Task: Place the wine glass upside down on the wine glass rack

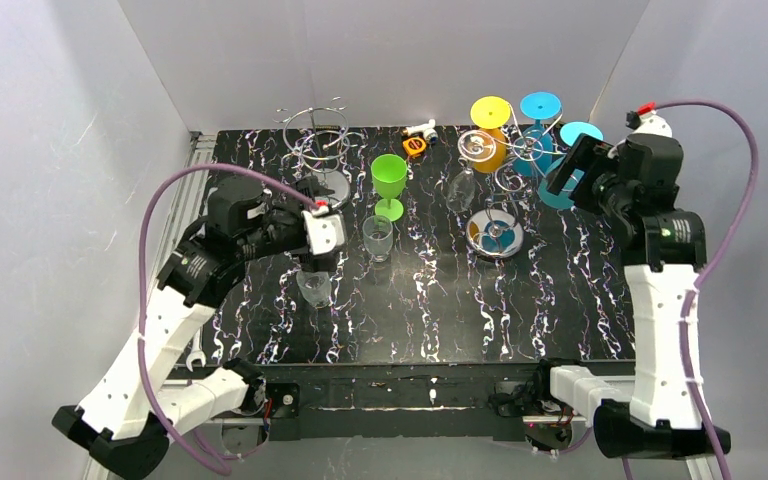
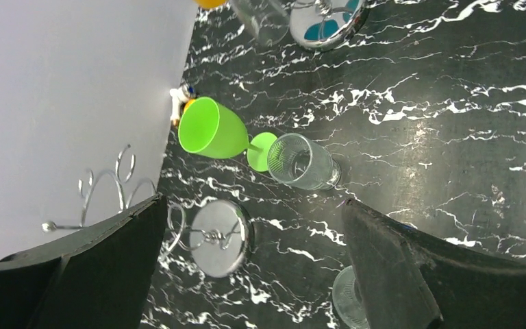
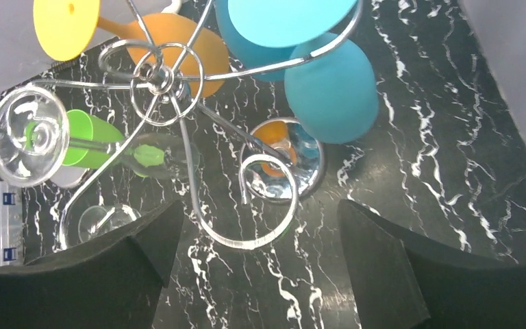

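The right end effector (image 3: 259,209) is let loose, its fingers spread wide with nothing between them. It hangs by the wine glass rack (image 1: 495,235), at about two o'clock on the bench (image 1: 560,300). A teal wine glass (image 3: 332,96) hangs upside down on the rack's three o'clock side. The left end effector (image 2: 253,205) is spread wide too and holds nothing. It is high above the bench, well clear of the glasses.
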